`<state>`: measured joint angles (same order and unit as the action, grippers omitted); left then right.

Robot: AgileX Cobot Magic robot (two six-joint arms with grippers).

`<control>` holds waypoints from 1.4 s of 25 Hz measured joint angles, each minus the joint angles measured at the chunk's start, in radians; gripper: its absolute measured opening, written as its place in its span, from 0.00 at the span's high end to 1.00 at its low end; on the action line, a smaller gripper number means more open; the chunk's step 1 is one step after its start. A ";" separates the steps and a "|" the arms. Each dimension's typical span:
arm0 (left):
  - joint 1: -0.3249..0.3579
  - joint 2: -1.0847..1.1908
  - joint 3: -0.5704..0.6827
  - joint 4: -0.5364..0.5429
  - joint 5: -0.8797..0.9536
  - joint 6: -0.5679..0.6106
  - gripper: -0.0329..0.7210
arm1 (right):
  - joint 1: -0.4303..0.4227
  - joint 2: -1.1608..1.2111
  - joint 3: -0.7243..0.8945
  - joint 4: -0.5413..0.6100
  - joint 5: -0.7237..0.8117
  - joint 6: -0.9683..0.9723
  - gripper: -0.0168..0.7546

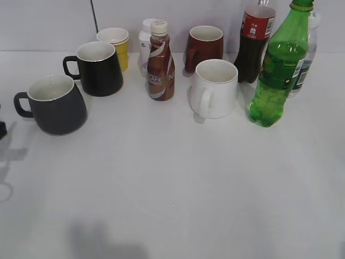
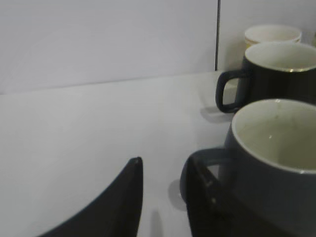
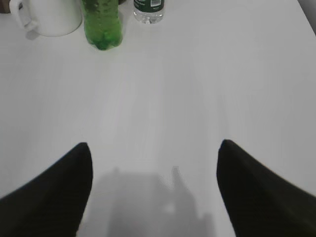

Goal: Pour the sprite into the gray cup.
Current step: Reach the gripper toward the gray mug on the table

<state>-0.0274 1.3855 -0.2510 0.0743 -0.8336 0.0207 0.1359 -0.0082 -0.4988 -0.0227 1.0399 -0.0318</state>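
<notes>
Mugs and bottles stand in a loose row across the far half of a white surface [image 1: 172, 194] in the exterior view, with a pale wall close behind. The gray cup [image 1: 54, 105] sits at the far left, upright, handle pointing left, its off-white inside showing no liquid. The sprite [image 1: 280, 67] stands upright at the right, well apart from the cup, just in front of a cola bottle [image 1: 254, 40] and a small water bottle [image 1: 304, 59]. Between them are a black mug [image 1: 99, 67], a yellow cup [image 1: 116, 46], a brown drink bottle [image 1: 160, 62], a maroon mug [image 1: 205, 47] and a white mug [image 1: 214, 88]. Only a bit of the left gripper is visible here, at the left edge; only shadows fall on the near surface.

In the left wrist view, the left gripper [image 2: 163, 197] is parted a modest way and holds nothing. One finger lies beside the gray cup's handle; whether it touches is unclear.

In the right wrist view, the right gripper [image 3: 154, 187] is spread wide and empty, over bare surface, with the sprite far ahead at the upper left.

By my reading, the task has barely begun: the bottle is not yet grasped, and pouring remains.
</notes>
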 joint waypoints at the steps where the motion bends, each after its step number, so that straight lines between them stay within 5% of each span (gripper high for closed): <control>1: 0.000 0.059 0.000 0.003 -0.046 0.000 0.63 | 0.000 0.000 0.000 0.000 0.000 0.000 0.22; 10: 0.001 0.332 -0.035 0.077 -0.248 0.000 0.50 | 0.000 0.000 0.000 0.000 0.000 -0.001 0.22; 22: 0.001 0.455 -0.185 0.105 -0.230 0.000 0.49 | 0.000 0.000 0.000 0.000 0.000 0.000 0.22; 24: 0.002 0.470 -0.209 0.134 -0.226 0.000 0.57 | 0.000 0.000 0.000 0.000 0.000 0.000 0.22; 28: 0.003 0.480 -0.225 0.168 -0.219 0.001 0.88 | 0.000 0.000 0.000 0.008 0.000 0.000 0.22; 35: 0.004 0.414 -0.216 0.185 -0.183 0.006 0.90 | 0.000 0.000 -0.007 0.080 -0.012 -0.046 0.22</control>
<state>-0.0239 1.7993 -0.4669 0.2592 -1.0168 0.0271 0.1359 -0.0082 -0.5057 0.0570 1.0278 -0.0783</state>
